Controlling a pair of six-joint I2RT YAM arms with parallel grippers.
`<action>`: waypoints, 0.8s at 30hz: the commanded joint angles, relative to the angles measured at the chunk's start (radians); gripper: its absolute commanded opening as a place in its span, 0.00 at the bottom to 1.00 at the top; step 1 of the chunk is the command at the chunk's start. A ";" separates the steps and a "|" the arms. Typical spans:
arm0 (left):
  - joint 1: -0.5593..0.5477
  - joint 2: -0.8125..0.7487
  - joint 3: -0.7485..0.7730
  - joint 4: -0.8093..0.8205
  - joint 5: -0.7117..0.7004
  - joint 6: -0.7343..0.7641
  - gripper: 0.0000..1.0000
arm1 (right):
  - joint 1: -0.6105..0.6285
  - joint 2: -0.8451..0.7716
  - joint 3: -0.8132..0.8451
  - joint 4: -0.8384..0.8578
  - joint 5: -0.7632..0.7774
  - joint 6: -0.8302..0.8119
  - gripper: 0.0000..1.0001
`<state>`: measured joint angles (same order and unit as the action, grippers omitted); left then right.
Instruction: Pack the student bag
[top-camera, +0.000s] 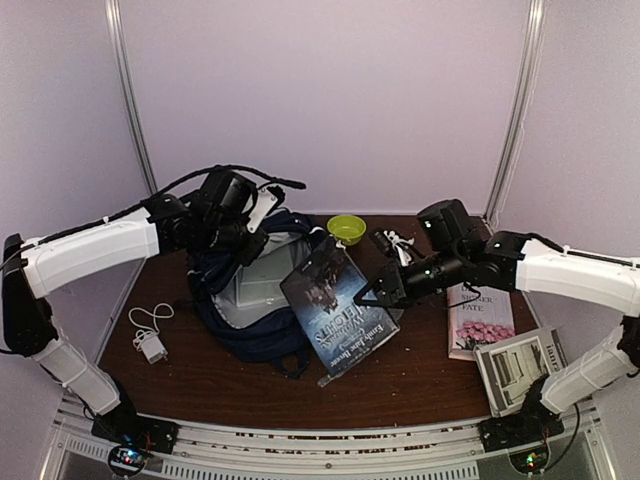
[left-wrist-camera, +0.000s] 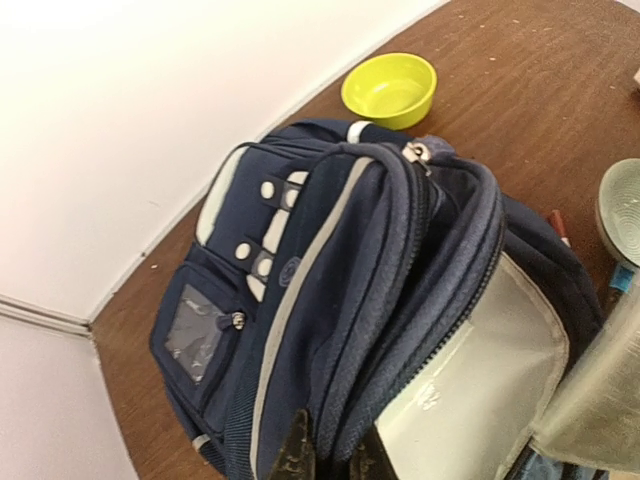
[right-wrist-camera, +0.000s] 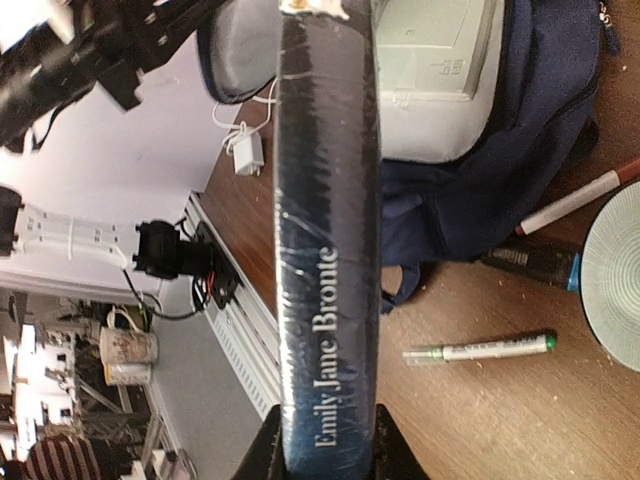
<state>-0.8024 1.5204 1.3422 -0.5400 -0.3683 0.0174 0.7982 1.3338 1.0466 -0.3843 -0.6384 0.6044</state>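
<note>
Items on the brown tabletop (top-camera: 420, 385), near edge to far wall.

1. Grey-white book (top-camera: 518, 368), near right corner, lying flat.
2. White charger (top-camera: 152, 347) with looped cable, near left, apart from the bag.
3. Paperback with pink flowers (top-camera: 480, 322), flat, just beyond the grey-white book.
4. Green-capped marker (right-wrist-camera: 480, 349) and red-capped marker (right-wrist-camera: 575, 200), loose on the wood beside the bag's lower end.
5. Dark blue hardback (top-camera: 338, 308), spine lettered "Emily Jane Bronte". It is tilted, its far left corner over the bag's mouth. The right end effector (right-wrist-camera: 325, 450) is clamped on it, one finger on each cover at the spine.
6. Student bag (top-camera: 255, 320), navy with pale stripe trim, left of centre. It rests on the tabletop with the main compartment unzipped, showing a pale interior. I cannot tell whether the pale panel is lining or contents.
7. Left end effector (left-wrist-camera: 335, 458), at the bag's far upper side, pinched closed on the zipped rim of the opening.
8. Yellow-green bowl (top-camera: 347, 228), upright by the far wall, just beyond the bag.
</note>
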 joint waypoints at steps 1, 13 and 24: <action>-0.029 -0.074 0.093 0.083 -0.116 0.009 0.00 | 0.001 0.121 0.062 0.365 0.052 0.223 0.00; -0.068 -0.118 0.188 0.091 -0.148 0.068 0.00 | 0.027 0.659 0.501 0.584 0.198 0.517 0.01; -0.072 -0.169 0.114 0.112 -0.148 0.059 0.00 | 0.003 0.988 0.933 0.299 0.321 0.478 0.47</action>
<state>-0.8547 1.4597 1.4445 -0.6258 -0.4950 0.0803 0.8234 2.3486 1.9007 -0.0509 -0.4091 1.1534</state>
